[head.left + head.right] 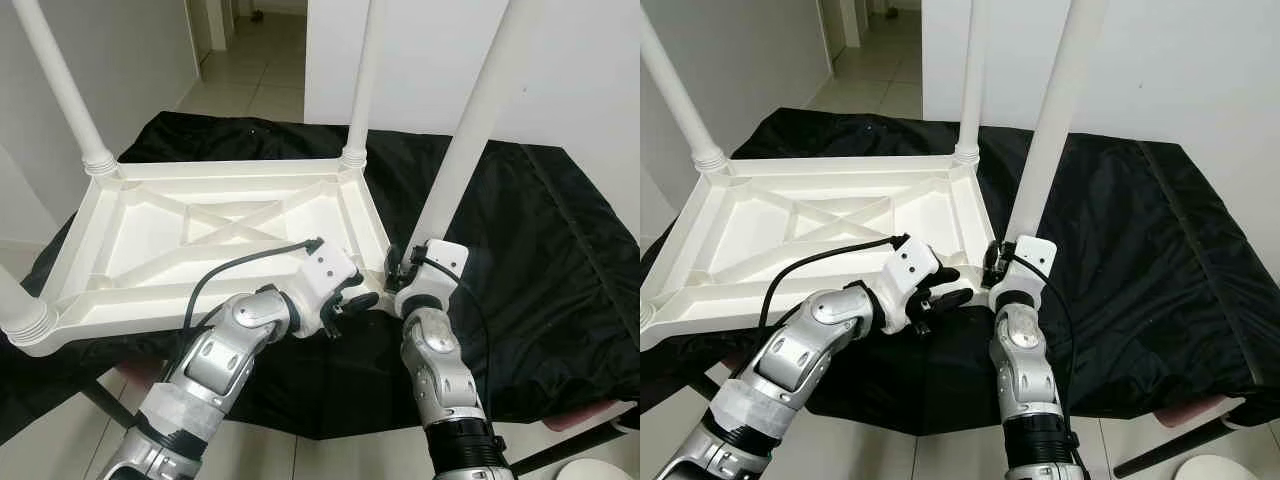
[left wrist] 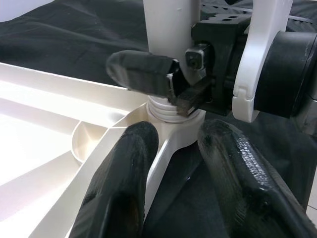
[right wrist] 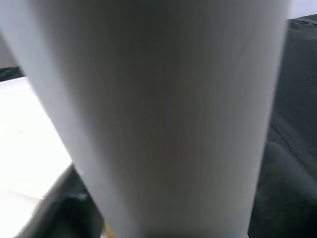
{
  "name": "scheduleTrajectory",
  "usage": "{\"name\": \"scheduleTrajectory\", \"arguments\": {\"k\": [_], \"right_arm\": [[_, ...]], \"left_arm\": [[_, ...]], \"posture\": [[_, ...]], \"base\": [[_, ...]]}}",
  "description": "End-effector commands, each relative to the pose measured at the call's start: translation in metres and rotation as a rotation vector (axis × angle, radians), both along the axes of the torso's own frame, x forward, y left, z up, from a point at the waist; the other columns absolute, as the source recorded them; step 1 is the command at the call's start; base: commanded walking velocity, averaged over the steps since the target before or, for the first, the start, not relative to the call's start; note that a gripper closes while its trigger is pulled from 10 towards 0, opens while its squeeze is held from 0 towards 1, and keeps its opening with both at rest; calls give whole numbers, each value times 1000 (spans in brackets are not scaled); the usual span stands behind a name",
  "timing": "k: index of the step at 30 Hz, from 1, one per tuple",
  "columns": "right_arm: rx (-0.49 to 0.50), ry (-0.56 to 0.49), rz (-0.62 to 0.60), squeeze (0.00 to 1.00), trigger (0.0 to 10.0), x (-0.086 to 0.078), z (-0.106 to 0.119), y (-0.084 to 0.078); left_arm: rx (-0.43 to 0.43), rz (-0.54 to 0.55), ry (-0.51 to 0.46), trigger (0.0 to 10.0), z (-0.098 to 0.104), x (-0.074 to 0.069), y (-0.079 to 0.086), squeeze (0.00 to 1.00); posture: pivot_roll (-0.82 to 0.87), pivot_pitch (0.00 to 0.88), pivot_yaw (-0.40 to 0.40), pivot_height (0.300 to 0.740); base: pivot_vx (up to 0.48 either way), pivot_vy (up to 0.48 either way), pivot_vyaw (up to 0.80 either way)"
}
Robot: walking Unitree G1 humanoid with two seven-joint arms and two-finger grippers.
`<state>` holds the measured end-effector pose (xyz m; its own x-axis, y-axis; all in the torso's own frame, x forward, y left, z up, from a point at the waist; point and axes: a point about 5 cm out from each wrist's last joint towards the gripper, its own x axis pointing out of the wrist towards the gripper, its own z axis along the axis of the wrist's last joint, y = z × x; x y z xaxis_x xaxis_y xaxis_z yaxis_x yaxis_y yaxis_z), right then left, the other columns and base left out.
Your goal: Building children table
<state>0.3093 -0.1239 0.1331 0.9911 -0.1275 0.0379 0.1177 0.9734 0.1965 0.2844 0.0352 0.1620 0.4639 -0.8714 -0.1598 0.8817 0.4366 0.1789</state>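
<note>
Two silver arms reached forward to the near right corner of an upturned white plastic children's table top [image 1: 200,235], which lay ribbed underside up on a counter draped in black cloth [image 1: 540,270]. Left gripper [image 1: 352,301] hovered at that corner, its jaws released and apart, straddling the corner edge just below the leg socket. Right gripper [image 1: 400,268] pressed against the base of the near white tubular leg [image 1: 470,130]; whether its jaws were clenched could not be told. Three more white legs [image 1: 362,75] stood upright at the other corners, before a pale wall [image 1: 600,70].
</note>
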Motion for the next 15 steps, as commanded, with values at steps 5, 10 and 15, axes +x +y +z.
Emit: {"name": "scheduleTrajectory", "arguments": {"k": [5, 10, 15], "right_arm": [[9, -4, 15, 1000, 10000, -5, -3, -5], [-28, -5, 48, 1000, 10000, -10, -6, -21], [-72, -14, 132, 0, 10000, -14, -8, -30]], "left_arm": [[5, -7, 12, 10000, -2, 1, 1, 0], [8, -9, 13, 10000, -1, 1, 2, 0], [12, -16, 13, 10000, -2, 1, 2, 0]], "posture": [[12, 0, -18, 740], [9, 0, -11, 740], [4, 0, -3, 740]], "base": [[0, 0, 0], [0, 0, 0], [0, 0, 0]]}}
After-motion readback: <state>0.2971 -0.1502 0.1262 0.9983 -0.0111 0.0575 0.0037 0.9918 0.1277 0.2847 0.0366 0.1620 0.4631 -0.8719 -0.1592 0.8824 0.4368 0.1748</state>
